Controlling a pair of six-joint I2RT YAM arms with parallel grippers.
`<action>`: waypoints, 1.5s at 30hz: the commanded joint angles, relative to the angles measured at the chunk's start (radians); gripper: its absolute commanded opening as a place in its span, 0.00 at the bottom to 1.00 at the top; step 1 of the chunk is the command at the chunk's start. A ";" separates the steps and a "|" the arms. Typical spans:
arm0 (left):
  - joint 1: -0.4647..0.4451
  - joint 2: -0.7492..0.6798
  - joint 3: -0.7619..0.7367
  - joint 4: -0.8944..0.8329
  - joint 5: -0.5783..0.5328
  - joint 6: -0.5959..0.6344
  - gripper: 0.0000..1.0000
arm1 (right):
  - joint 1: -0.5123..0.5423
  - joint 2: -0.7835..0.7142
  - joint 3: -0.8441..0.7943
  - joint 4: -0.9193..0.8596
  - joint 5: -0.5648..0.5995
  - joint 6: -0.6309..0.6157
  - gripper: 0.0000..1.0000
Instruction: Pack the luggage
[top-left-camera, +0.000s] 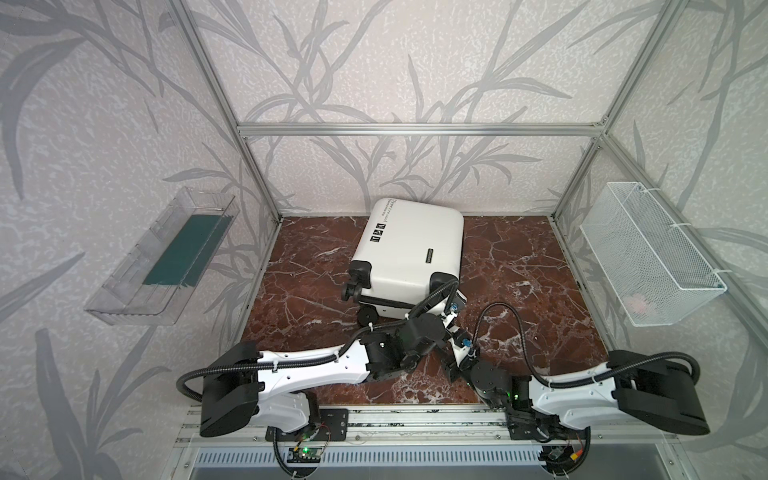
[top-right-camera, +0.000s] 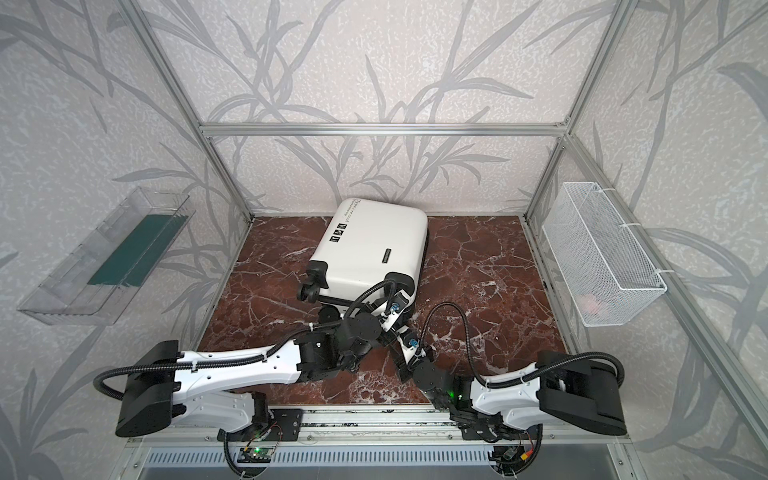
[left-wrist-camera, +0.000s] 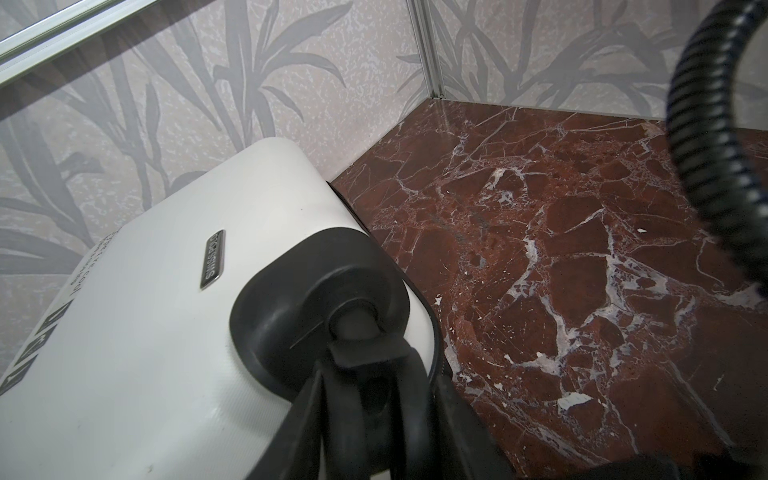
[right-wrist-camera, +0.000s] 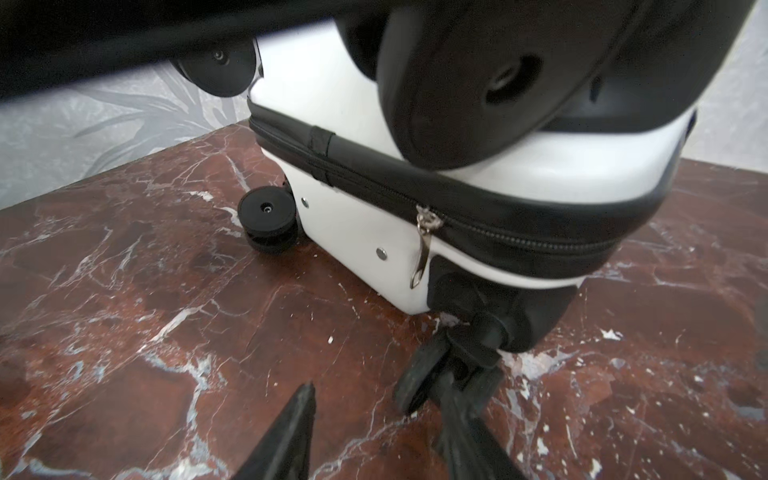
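White luggage (top-left-camera: 409, 249): flat, zipped, back-centre of marble table (top-left-camera: 519, 270) | left gripper (left-wrist-camera: 374, 390): clamped on upper corner wheel (left-wrist-camera: 357, 419), probably anchors case | right gripper (right-wrist-camera: 378, 388): fingers apart by lower wheel (right-wrist-camera: 415, 374), near zipper pull (right-wrist-camera: 422, 253), likely for unzipping

My suitcase (top-left-camera: 411, 245) lies on the table (top-left-camera: 316, 266) at the centre of both top views, its far end by the back wall. The tray (top-left-camera: 124, 291) hangs at the left edge and the basket (top-left-camera: 665, 257) at the right. My left gripper (left-wrist-camera: 365, 374) straddles the suitcase's near right wheel. My right gripper (right-wrist-camera: 378, 382) sits just below, seemingly beside the lower wheel.
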 joint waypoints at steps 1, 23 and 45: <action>-0.026 -0.023 0.081 0.151 0.127 0.002 0.00 | 0.019 0.080 0.038 0.227 0.104 -0.051 0.48; -0.025 -0.043 0.069 0.169 0.109 -0.017 0.00 | 0.016 0.445 0.118 0.488 0.325 0.064 0.41; -0.025 -0.030 0.071 0.186 0.100 -0.028 0.00 | -0.062 0.486 0.117 0.488 0.169 0.161 0.37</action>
